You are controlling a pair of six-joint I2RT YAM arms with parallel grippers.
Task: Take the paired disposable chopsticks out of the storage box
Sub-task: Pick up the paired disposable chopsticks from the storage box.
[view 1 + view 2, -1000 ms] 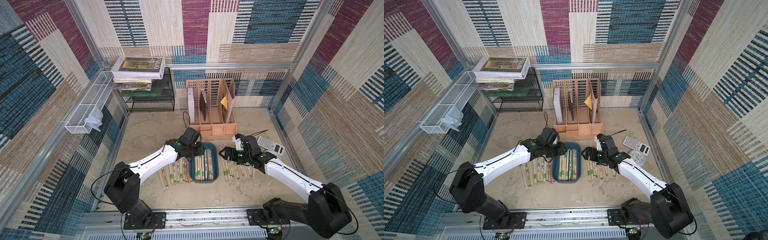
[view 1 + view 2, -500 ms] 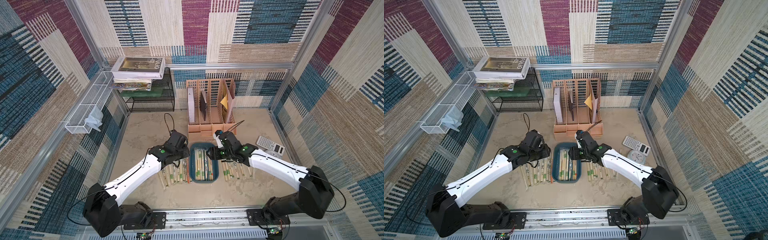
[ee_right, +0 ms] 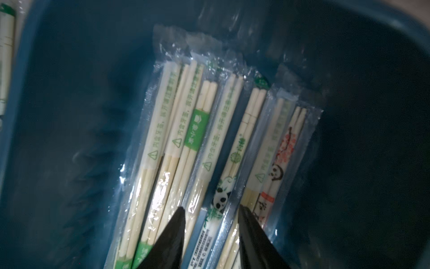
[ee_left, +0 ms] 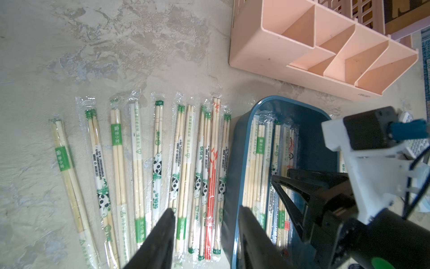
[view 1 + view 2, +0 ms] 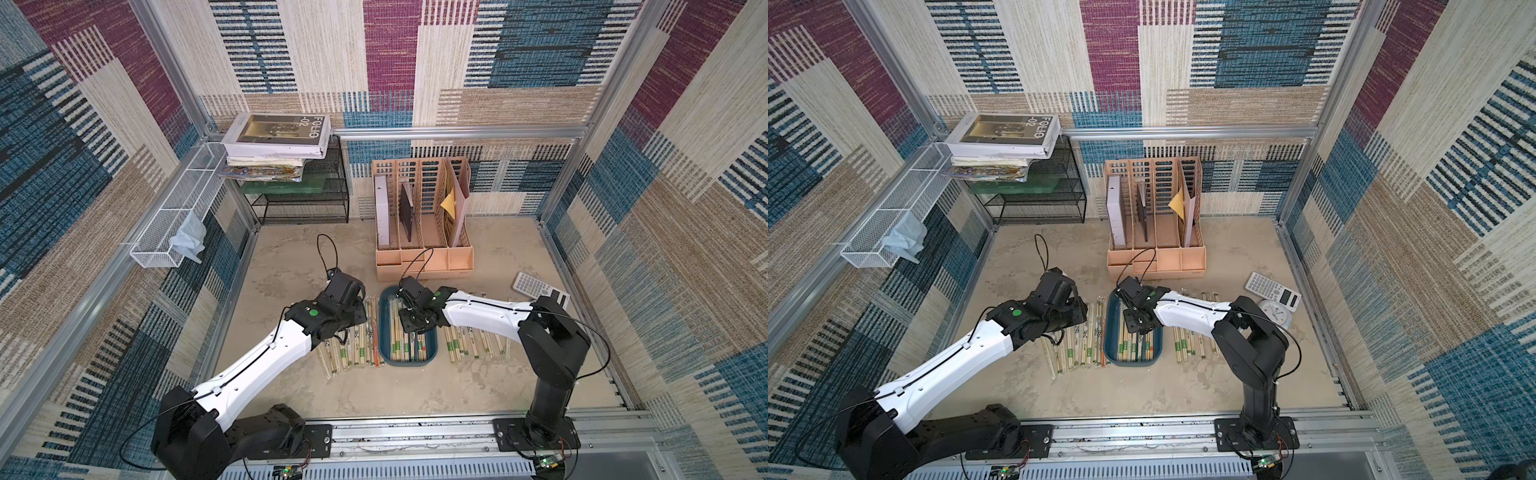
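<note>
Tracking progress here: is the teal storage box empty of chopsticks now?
No, several wrapped chopstick pairs lie side by side on the floor of the storage box in the right wrist view.

One storage box [image 4: 311,149], one calculator [image 5: 530,284]

Robot test cell in a lab, not a lived-in room: aluminium frame [image 5: 457,132] hung with patterned woven wall panels [image 5: 390,54], left arm [image 5: 266,357] and right arm [image 5: 482,313] bolted to a rail [image 5: 415,432] along the frame's lower edge, staged office props mid-frame: file organizer [image 5: 424,257], mesh rack [image 5: 307,203], calculator [image 5: 534,284].
</note>
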